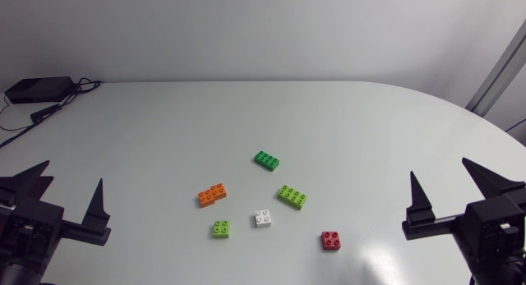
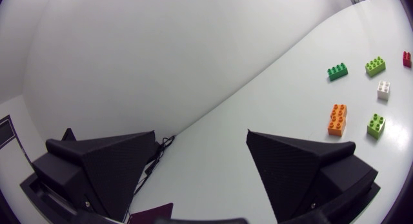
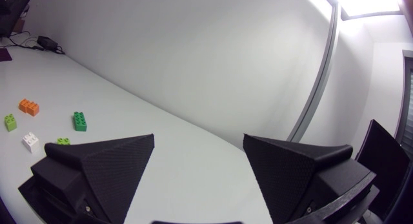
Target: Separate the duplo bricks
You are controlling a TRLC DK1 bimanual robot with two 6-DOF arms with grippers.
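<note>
Left gripper & right gripper sat at lower corners, jaws wide, empty; risk: broad wedges could've scattered close-set duplo bricks mid-frame.

Lab-like test setup: white table, black cabled box.

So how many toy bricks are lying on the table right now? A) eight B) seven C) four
B, seven: a dark green brick, two small orange bricks, a long lime brick, a white brick, a small lime brick and a red brick, only the orange two touching each other.
</note>
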